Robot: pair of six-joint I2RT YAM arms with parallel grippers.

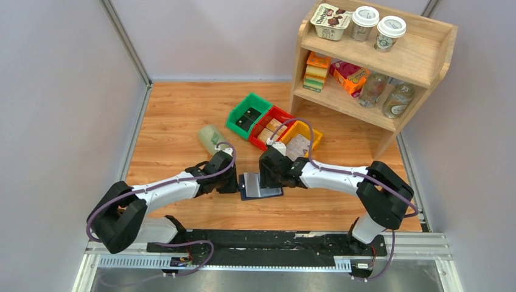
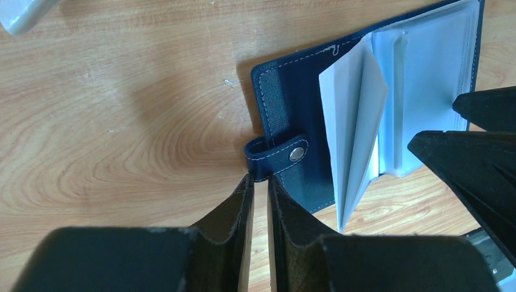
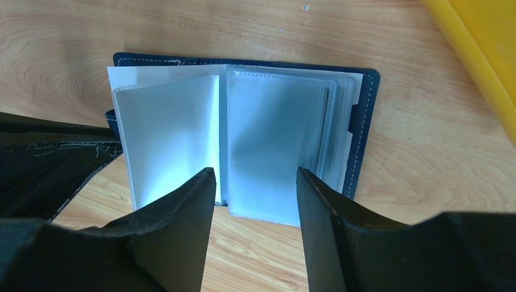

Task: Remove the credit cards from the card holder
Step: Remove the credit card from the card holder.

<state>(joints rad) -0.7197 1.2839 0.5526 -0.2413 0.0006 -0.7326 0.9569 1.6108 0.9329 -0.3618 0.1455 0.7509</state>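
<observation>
The card holder (image 1: 260,185) lies open, near centre. The left gripper (image 2: 261,182) stands narrow at its snap tab (image 2: 278,153) (grip unclear), and the right gripper (image 3: 255,176) stands wide over the sleeves (image 3: 268,134). With a weak pinch, the holder might slide or flip shut.

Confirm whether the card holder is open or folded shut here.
Open. The card holder lies spread with both halves flat, its clear sleeves are fanned upward, and the snap tab sticks out unfastened at its edge.

A robot test cell: grey panel walls (image 1: 61,91) enclose a wooden table (image 1: 176,121) bearing a grocery-stocked shelf (image 1: 389,61).
</observation>
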